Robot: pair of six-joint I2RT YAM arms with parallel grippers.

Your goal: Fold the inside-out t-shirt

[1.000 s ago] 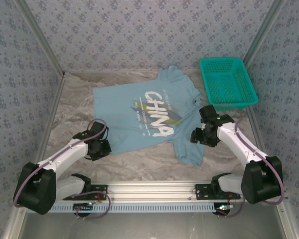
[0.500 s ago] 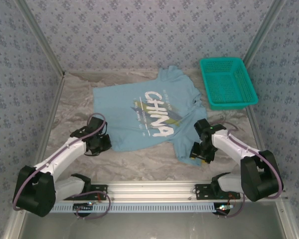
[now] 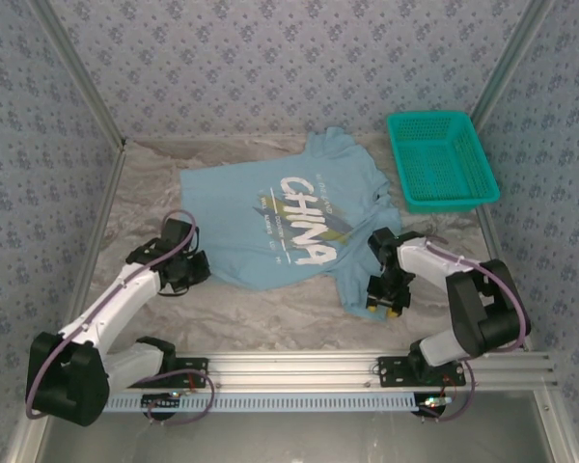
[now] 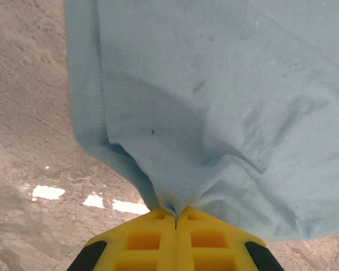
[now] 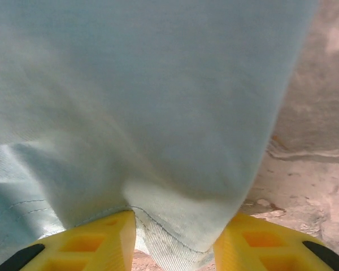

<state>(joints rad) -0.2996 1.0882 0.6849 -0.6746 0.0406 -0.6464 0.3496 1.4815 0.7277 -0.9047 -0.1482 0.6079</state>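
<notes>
Left gripper point(image 3: 195, 272) and right gripper point(image 3: 384, 301) at t-shirt point(image 3: 289, 217) hem
Top view: t-shirt lies flat, lettering up, just left of basket point(image 3: 430, 117); right gripper at corner nearer basket. Left wrist: left gripper point(image 4: 175, 212) pinched shut on t-shirt point(image 4: 214, 84). Right wrist: right gripper point(image 5: 178, 226) parted, t-shirt point(image 5: 147, 101) hem between its fingers

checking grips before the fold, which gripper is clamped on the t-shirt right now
The left gripper: its yellow fingers meet with the t-shirt hem pinched between them. On the right gripper the fingers stand apart, cloth loose between them.
</notes>
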